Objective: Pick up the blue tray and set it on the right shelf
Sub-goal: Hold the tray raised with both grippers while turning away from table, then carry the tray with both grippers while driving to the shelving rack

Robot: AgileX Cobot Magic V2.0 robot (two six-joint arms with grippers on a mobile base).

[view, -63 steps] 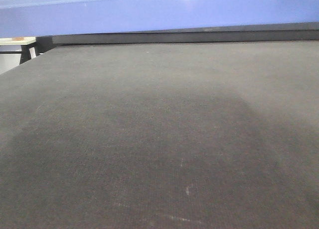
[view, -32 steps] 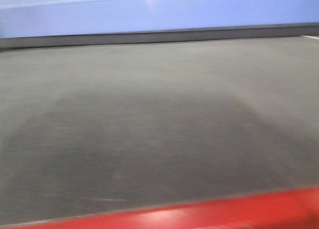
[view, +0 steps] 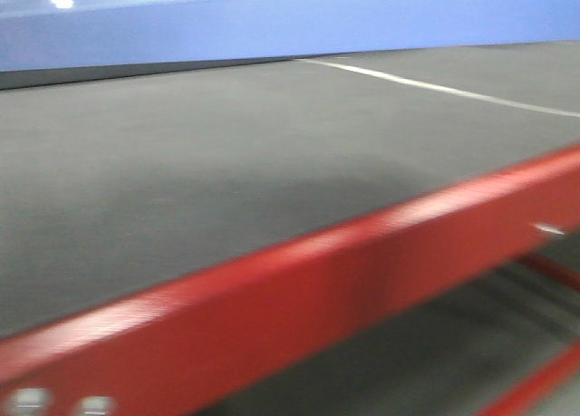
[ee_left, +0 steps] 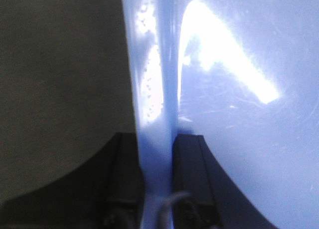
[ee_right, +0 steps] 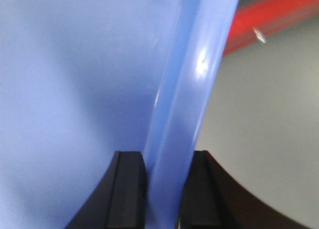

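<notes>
**Front view.** The blue tray spans the top edge of the picture and sits above the dark grey desk. The desk's red frame rail crosses diagonally below it. The picture is blurred. The right shelf is not in view.

**Left wrist view.** The left end effector is clamped on the tray's rim, with one black finger on each side of the wall. The tray surface is glossy pale periwinkle, with strong light glare and fine scratches.

**Right wrist view.** The right end effector is clamped on the opposite rim in the same way. The red rail appears at upper right.

**Step in hand.** Judged as transport: the tray is held by both arms. The next move calls for locating the shelf to the right, keeping the tray level, then lowering it onto the shelf before either end effector releases.
</notes>
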